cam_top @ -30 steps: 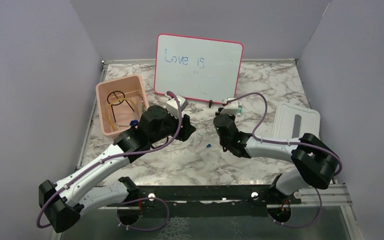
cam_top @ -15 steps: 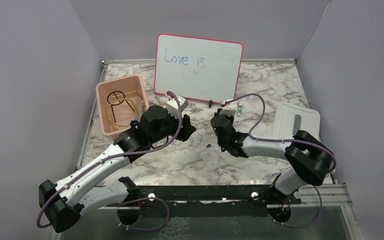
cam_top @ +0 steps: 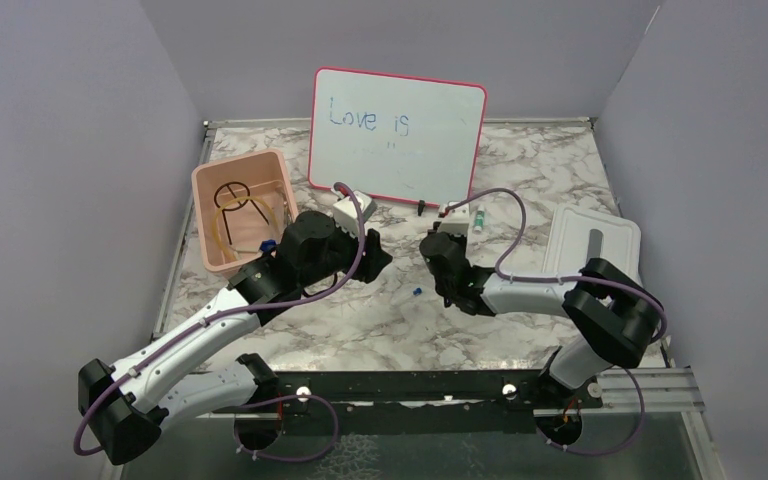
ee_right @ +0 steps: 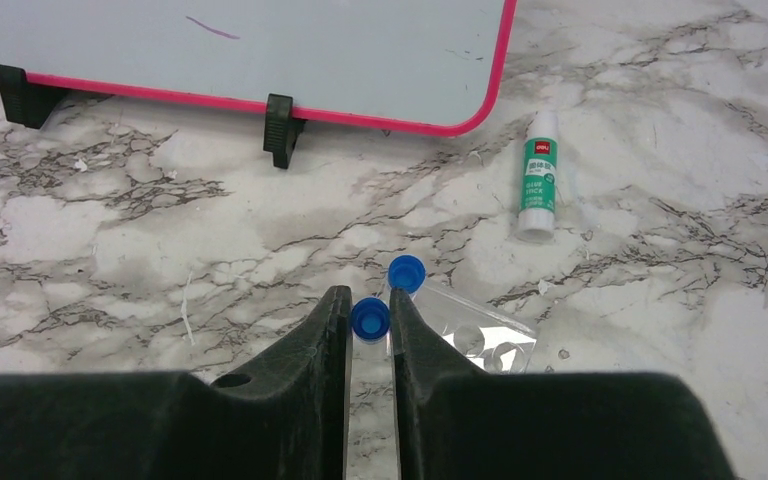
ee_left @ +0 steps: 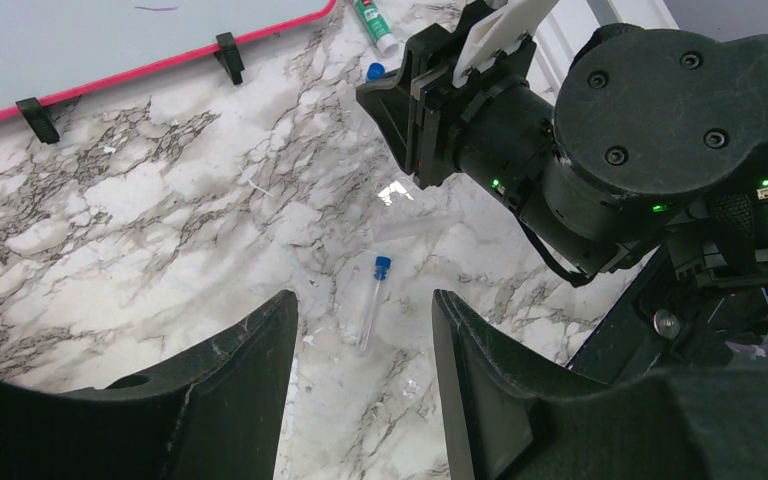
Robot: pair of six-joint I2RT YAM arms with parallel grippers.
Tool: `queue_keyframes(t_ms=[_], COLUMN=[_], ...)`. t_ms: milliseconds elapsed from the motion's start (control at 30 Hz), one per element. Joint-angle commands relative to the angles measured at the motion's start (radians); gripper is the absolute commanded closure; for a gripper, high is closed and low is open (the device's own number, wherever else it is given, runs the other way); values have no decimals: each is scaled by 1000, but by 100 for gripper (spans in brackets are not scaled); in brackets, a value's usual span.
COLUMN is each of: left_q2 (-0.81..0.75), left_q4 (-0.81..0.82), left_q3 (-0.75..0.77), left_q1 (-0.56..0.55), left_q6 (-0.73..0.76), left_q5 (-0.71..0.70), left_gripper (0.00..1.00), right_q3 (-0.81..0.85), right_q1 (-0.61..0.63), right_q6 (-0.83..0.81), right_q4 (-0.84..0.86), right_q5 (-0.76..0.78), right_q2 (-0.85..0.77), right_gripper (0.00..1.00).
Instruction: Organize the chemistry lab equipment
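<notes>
**A:** What has the right gripper [ee_right: 367, 298] got?

**B:** Its jaws are pinched narrow on a blue-capped tube [ee_right: 370, 320], and the cap pokes out between the fingertips. The left gripper [ee_left: 362, 298] is spread wide and empty. It hangs over a clear tube [ee_left: 366, 310] that lies flat on the marble table [ee_left: 160, 200].

**A:** Anything moved in the last second?

**B:** Only the right arm. Seen from above, its wrist has crept a little to the left and its elbow has swung in after it. The pinch looks the same, and the left arm has stayed put.

**A:** Meaning?

**B:** I'd say the right gripper is still easing down, with the tube between its fingers. The pink bin [cam_top: 210, 180] already holds the wire tripod [cam_top: 230, 192] and tan tubing [cam_top: 222, 238], and it sits well off to the left, past the other arm. At least one more tube is waiting on the marble.

**A:** What can't you make out?

**B:** The held tube's body is hidden under the fingers, so I cannot tell how deep the grip sits. A second blue cap [ee_right: 406, 272] lies just beyond it. Something clear and glinting lies beside that cap, a plastic tube rack with round holes. The left arm covers the bin's near corner. By the whiteboard [cam_top: 397, 135] lies a glue stick [ee_right: 538, 175], which is not lab gear.
</notes>
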Motion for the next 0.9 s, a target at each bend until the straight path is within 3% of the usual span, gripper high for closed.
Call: queue_keyframes(t_ms=[0,267,367,567,667,867], left_q2=[-3,-3,-3,7,12,54], left_q4=[19,17,18,17,20,36], left_q3=[-10,-9,-10,-9,-14,-31], left_q1=[-4,-4,-4,-4,-4,-4], left_q6=[5,5,5,-1,-13,-17], left_q5=[-16,-20,-20,-23,-40,-17], left_gripper=[45,45,45,42,31,27], right_q3=[-17,2,14,44,69,94], right_q1=[5,5,5,5,3,-13], right_q6=[1,72,123,206,244,309], right_q4=[26,-39,-104,-256,-350,-541], right_q5=[-12,-7,11,18,-4,-114], right_q2=[11,18,-23,-138,-197,-306], right_gripper=[78,64,52,40,38,38])
